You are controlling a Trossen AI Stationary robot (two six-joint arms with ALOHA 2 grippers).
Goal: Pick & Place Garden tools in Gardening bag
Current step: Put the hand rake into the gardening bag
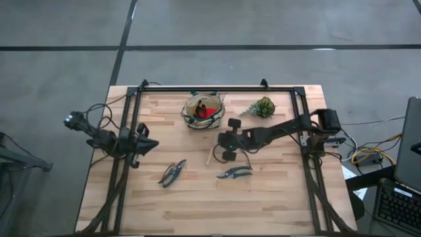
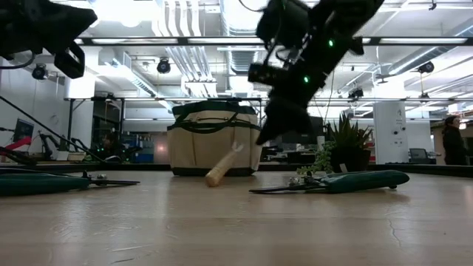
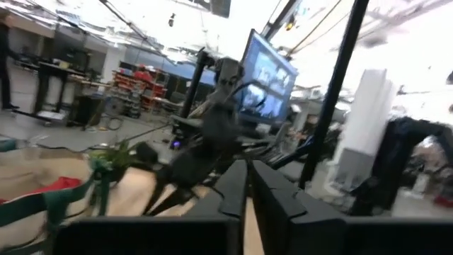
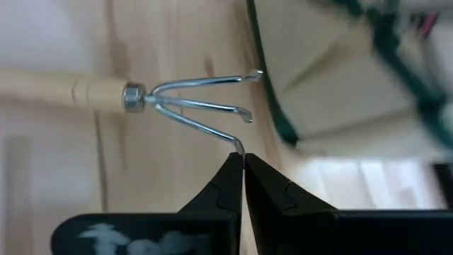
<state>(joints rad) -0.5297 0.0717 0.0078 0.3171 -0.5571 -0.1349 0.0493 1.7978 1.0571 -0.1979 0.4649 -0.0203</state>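
Observation:
The tan gardening bag (image 1: 202, 110) with green trim stands at the table's far middle, a red piece (image 1: 209, 112) inside it. A wooden-handled rake (image 1: 210, 155) lies just in front of the bag, and my right gripper (image 4: 243, 159) is shut on it. Two pruning shears lie flat on the table nearer the front, one (image 1: 172, 172) to the left and one (image 1: 235, 173) to the right. My left gripper (image 1: 150, 143) waits shut above the table's left side, touching nothing. My right gripper pinches the end of one outer tine (image 4: 237, 145) of the rake between its two fingertips. It comes slanting down from the table's right side. The rake is tilted: its tined end is raised and the end of its wooden handle (image 2: 214, 177) rests on the table.
A small green plant (image 1: 262, 107) stands to the right of the bag, behind my right arm. A black frame (image 1: 217, 88) runs along the table's far edge and down both sides. Bare wood lies along the near edge (image 1: 210, 210).

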